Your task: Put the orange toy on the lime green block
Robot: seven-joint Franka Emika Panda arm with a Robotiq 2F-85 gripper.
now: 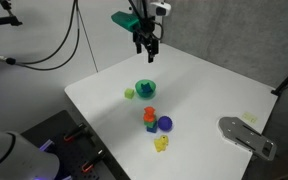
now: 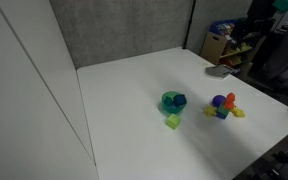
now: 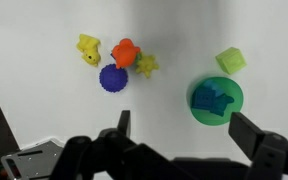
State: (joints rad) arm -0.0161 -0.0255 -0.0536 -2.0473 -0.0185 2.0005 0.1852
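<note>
The orange toy (image 3: 125, 51) sits on green and blue blocks on the white table in a small cluster. A yellow star is right beside it, a blue round piece (image 3: 113, 77) is just below it, and a yellow toy (image 3: 88, 48) is on its other side. The cluster shows in both exterior views, with the orange toy (image 1: 150, 115) (image 2: 230, 99) on top. My gripper (image 1: 144, 45) hangs high above the table, behind the bowl, open and empty. In the wrist view its fingers (image 3: 184, 130) frame bare table near the bowl.
A dark green bowl (image 3: 234, 108) (image 1: 145, 89) (image 2: 172, 102) holds a blue piece. A pale yellow-green cube (image 3: 230, 60) (image 1: 129, 95) lies next to it. A grey metal plate (image 1: 246, 135) sits at the table edge. Cables hang behind the table.
</note>
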